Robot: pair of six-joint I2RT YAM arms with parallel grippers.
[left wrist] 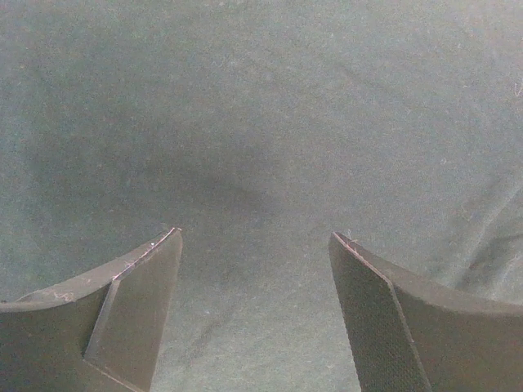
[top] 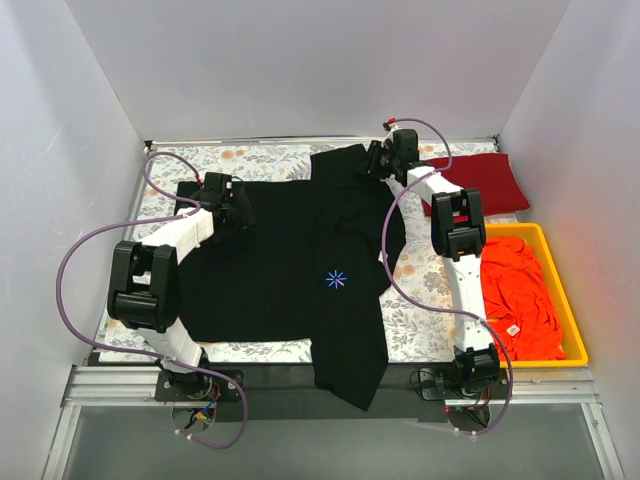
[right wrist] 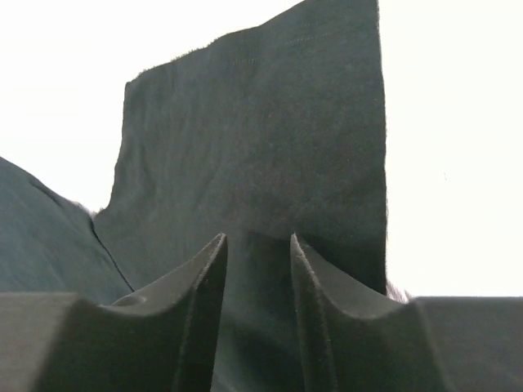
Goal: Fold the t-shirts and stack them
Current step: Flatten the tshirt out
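A black t-shirt with a small blue asterisk logo lies spread across the table, its lower end hanging over the near edge. My left gripper hovers open just above its left part, and only flat black cloth shows between the wide jaws. My right gripper is at the shirt's far sleeve. Its fingers stand narrowly apart, open, with the black sleeve running into the gap. A dark red t-shirt lies folded at the back right. Orange-red t-shirts fill the bin.
The yellow plastic bin stands at the right edge of the table. A floral table cover shows around the black shirt. White walls close in the left, back and right sides.
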